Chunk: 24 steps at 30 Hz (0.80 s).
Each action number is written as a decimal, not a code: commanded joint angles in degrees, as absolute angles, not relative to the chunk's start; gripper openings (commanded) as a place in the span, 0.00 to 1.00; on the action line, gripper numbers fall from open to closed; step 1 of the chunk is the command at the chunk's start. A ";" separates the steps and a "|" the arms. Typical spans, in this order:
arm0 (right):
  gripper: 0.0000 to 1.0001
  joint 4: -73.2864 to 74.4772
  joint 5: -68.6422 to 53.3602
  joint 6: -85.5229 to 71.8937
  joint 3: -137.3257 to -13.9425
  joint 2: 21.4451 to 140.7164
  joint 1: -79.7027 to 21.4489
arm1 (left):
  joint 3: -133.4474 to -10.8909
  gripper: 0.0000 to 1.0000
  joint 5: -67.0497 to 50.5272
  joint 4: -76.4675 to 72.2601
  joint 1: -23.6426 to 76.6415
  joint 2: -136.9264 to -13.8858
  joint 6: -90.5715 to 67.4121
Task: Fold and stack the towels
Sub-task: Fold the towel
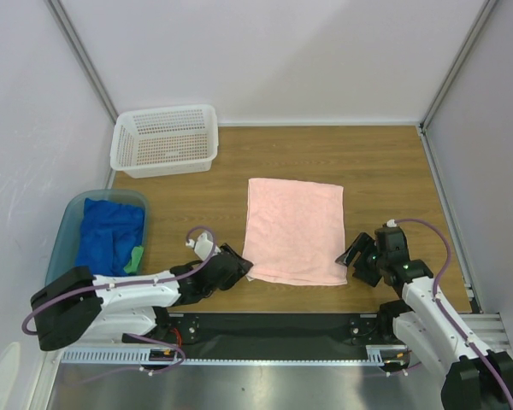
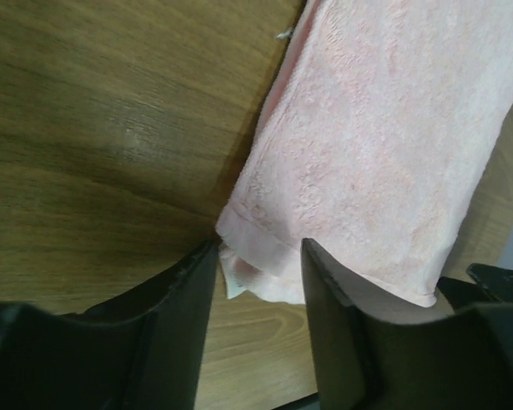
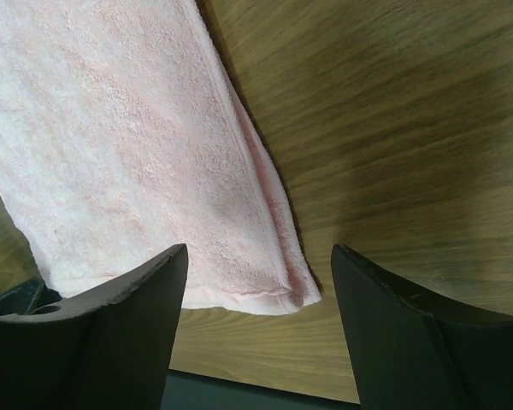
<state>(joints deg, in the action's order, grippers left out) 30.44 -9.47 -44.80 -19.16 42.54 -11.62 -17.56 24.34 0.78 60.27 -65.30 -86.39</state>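
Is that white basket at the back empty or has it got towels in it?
Empty. The top view looks straight into the white basket and shows only its perforated floor, no cloth inside.

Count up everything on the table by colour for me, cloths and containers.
Pink towel: 1
Blue cloth: 1 heap, in the bin
Green cloth: 1, in the bin
White basket: 1
Blue bin: 1
Total: 5
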 commanded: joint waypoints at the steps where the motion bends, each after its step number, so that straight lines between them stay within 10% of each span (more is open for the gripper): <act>1: 0.73 29.71 -8.97 -44.65 -19.78 42.45 -11.60 | -15.29 0.50 24.17 8.17 60.73 -68.29 -87.54; 11: 0.70 29.27 -9.67 -45.44 -19.16 42.63 -12.39 | -17.39 0.05 26.45 13.27 60.91 -68.64 -88.51; 17: 0.69 29.44 -9.23 -45.88 -19.16 42.54 -14.23 | -20.64 0.01 28.65 16.96 61.61 -69.61 -86.32; 19: 0.69 29.79 -8.62 -45.88 -19.16 42.45 -14.94 | -21.53 0.06 29.09 18.18 62.14 -69.96 -85.43; 24: 0.70 29.88 -7.38 -46.67 -19.34 42.28 -16.26 | -22.68 0.78 28.04 20.05 63.28 -68.12 -84.21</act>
<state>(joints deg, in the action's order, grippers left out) 30.35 -8.86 -45.67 -19.09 42.54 -15.81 -23.99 28.05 9.87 62.67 -68.03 -86.98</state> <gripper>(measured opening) 0.692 0.719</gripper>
